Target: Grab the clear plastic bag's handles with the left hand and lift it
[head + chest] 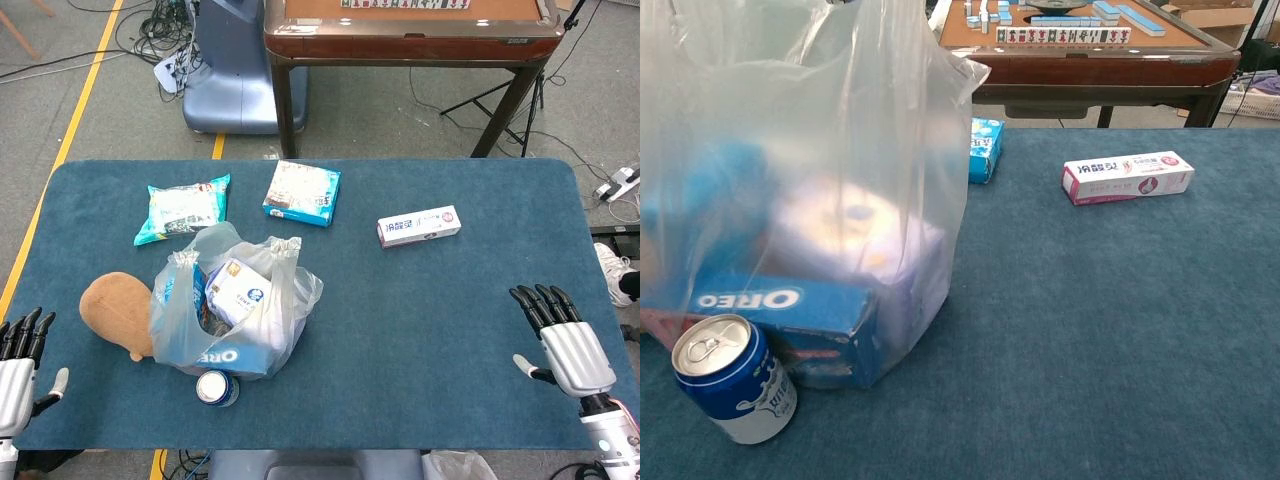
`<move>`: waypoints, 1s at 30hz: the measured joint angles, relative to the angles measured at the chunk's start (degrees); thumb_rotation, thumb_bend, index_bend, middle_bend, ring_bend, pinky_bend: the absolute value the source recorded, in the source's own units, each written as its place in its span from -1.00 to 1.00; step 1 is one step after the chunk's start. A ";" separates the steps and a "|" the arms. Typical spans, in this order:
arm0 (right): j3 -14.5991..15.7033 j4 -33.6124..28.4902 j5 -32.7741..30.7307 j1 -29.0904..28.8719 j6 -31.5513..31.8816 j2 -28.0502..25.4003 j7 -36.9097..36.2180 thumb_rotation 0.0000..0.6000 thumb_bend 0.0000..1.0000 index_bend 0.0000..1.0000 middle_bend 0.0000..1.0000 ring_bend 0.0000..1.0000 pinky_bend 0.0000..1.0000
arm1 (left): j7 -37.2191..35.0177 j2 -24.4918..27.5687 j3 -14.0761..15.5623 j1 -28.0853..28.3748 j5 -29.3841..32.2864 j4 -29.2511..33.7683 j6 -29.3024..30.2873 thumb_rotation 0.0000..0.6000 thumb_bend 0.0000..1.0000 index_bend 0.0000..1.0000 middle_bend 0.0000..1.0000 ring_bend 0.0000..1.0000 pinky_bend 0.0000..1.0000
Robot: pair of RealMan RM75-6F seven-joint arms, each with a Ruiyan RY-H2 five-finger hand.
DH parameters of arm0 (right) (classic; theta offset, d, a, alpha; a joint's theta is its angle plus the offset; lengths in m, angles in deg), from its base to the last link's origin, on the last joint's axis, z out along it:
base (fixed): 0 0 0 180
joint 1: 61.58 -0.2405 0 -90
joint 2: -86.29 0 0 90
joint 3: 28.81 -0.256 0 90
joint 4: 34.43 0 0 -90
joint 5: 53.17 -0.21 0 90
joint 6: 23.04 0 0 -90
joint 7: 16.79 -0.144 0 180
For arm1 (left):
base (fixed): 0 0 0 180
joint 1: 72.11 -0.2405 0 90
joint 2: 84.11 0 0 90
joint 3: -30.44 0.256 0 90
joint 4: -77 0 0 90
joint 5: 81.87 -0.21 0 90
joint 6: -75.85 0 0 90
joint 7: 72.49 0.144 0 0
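Observation:
The clear plastic bag (235,310) stands on the blue table, left of centre, holding an Oreo box and other packets. Its two handles (283,247) stick up loosely, untouched. In the chest view the bag (810,170) fills the left half of the frame. My left hand (20,365) hovers over the table's near left corner, fingers spread, well left of the bag. My right hand (562,340) hovers over the near right edge with fingers apart, holding nothing. Neither hand shows in the chest view.
A blue can (216,388) (732,378) stands against the bag's near side. A brown plush toy (115,312) lies left of the bag. Further back lie a snack packet (183,208), a blue box (302,192) and a toothpaste box (419,226) (1127,177). A wooden table (410,30) stands beyond.

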 measured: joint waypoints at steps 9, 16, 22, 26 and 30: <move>0.08 -0.09 0.26 -0.08 0.13 -0.10 0.01 1.00 -0.62 -1.00 -0.82 -1.00 -0.90 | -0.50 0.41 0.13 -0.12 -0.03 -0.08 0.19 1.00 -0.31 -1.00 -1.00 -1.00 -1.00; 0.08 -0.06 1.25 0.09 1.22 -0.31 -0.51 1.00 -0.62 -1.00 -0.82 -1.00 -0.90 | -6.40 3.29 -0.02 0.15 -0.63 1.37 -0.25 1.00 -0.43 -1.00 -1.00 -1.00 -1.00; 0.22 0.08 1.64 0.34 1.80 -0.39 -0.79 1.00 -0.62 -1.00 -0.82 -1.00 -0.90 | -20.81 7.88 -0.56 1.36 -2.53 2.55 -1.45 1.00 -0.52 -0.95 -0.99 -0.98 -1.00; 0.27 0.00 1.79 0.44 2.03 -0.42 -0.73 1.00 -0.62 -1.00 -0.82 -1.00 -0.90 | -33.91 11.28 -0.91 2.73 -4.91 2.91 -2.28 0.97 -0.54 -0.86 -0.92 -0.91 -1.00; 0.33 -0.09 1.91 0.48 2.10 -0.47 -0.62 1.00 -0.62 -1.00 -0.82 -1.00 -0.90 | -46.96 15.18 -1.22 4.76 -8.01 3.37 -3.32 0.76 -0.55 -0.78 -0.83 -0.84 -1.00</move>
